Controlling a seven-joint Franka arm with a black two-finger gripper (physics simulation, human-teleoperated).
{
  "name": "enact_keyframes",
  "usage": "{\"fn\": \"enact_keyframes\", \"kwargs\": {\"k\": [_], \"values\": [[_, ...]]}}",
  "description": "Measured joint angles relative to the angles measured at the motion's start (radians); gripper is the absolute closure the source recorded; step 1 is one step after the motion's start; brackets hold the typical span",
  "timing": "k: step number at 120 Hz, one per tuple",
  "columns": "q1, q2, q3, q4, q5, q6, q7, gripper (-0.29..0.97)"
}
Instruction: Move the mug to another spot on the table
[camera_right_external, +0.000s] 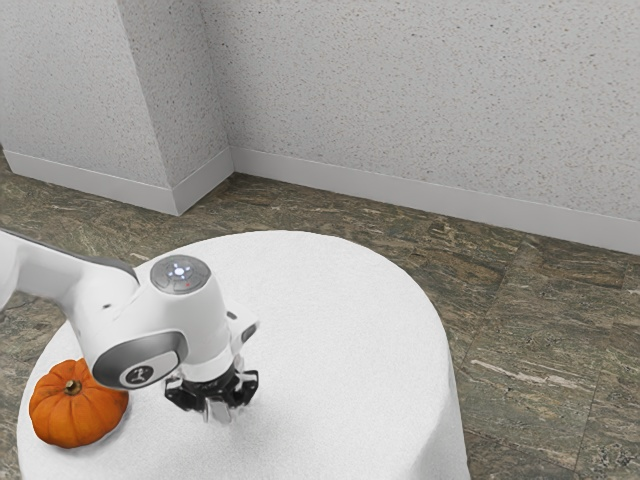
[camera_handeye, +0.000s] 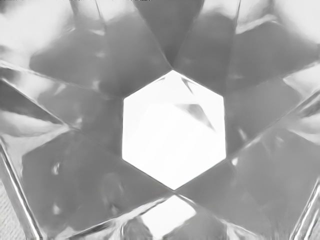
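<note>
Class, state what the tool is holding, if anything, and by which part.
It cannot be told: the tool sits low at the table, right over the faceted mug, but any grip is hidden.

The gripper (camera_right_external: 212, 398) hangs low over the table (camera_right_external: 340, 330), above its near part on the exterior view's left. The mug (camera_handeye: 172, 130) stands directly under the gripper with its mouth up. The wrist view looks straight down into it, with the floor in the middle and the walls rising all around. The pumpkin (camera_right_external: 75, 405) sits on the table near the gripper, to the exterior view's left of it, close to the table's edge and partly covered by the arm (camera_right_external: 140, 330). Most of the table lies behind the gripper and to the exterior view's right of it.
</note>
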Motion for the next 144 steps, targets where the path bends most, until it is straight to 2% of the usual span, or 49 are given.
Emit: {"fn": "enact_keyframes", "kwargs": {"k": [13, 32, 51, 85, 111, 133, 144], "values": [[0.001, -0.023, 0.002, 0.031, 0.050, -0.036, -0.016, 0.58], [0.029, -0.043, 0.006, 0.080, 0.178, -0.089, -0.040, 0.61], [0.052, -0.035, 0.008, 0.162, 0.249, -0.154, -0.061, 0.70], [0.118, 0.072, 0.009, 0.285, 0.313, -0.204, -0.088, 0.76], [0.165, 0.212, 0.006, 0.392, 0.368, -0.216, -0.103, 0.78], [0.148, 0.292, 0.018, 0.450, 0.380, -0.217, -0.116, 0.78], [0.138, 0.336, 0.026, 0.472, 0.445, -0.213, -0.135, 0.78]]}}
